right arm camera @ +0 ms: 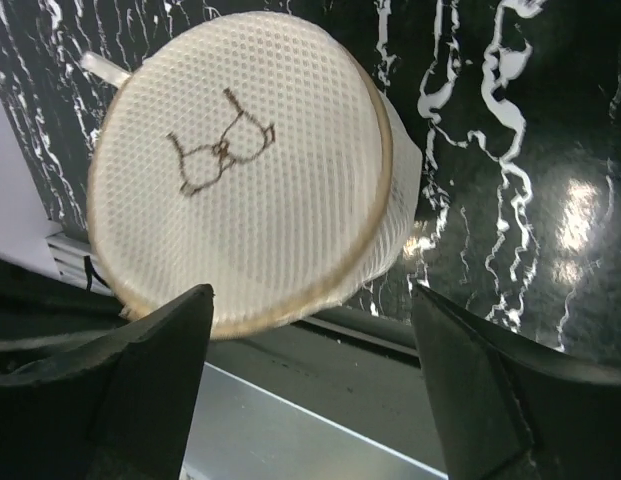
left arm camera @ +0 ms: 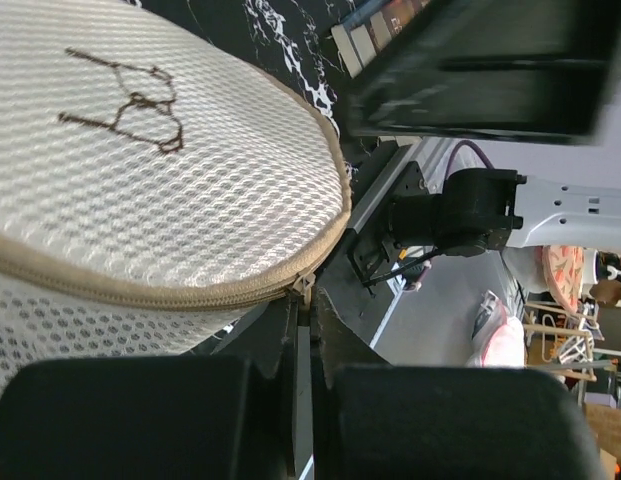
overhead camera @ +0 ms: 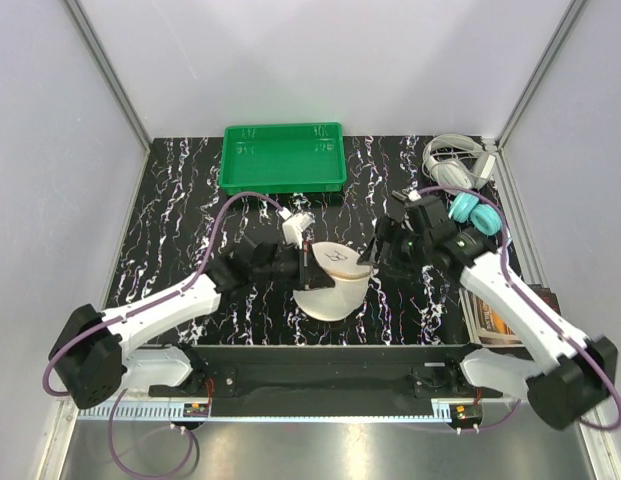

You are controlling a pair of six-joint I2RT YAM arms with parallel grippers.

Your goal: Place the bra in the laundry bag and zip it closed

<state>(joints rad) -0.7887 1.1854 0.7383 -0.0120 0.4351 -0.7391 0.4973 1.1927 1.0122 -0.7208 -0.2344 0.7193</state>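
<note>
The laundry bag [overhead camera: 335, 278] is a cream mesh drum lying near the table's front edge, its round face with the dark mark [right arm camera: 222, 148] turned up. Its zipper rim [left arm camera: 140, 290] runs closed along the stretch that shows, up to the pull [left arm camera: 307, 287]. My left gripper [left arm camera: 308, 305] is shut on that pull at the bag's left side [overhead camera: 308, 268]. My right gripper [right arm camera: 312, 300] stands open just off the bag's right edge [overhead camera: 375, 256], touching nothing, one finger [right arm camera: 160, 350] on each side of the lower rim. The bra is hidden.
A green plastic tray [overhead camera: 283, 157] stands at the back. Teal headphones [overhead camera: 474, 212] and a white cabled set [overhead camera: 455, 158] lie at the back right. A printed booklet [overhead camera: 490, 322] lies under the right arm. The table's front rail [right arm camera: 410, 360] runs right beside the bag.
</note>
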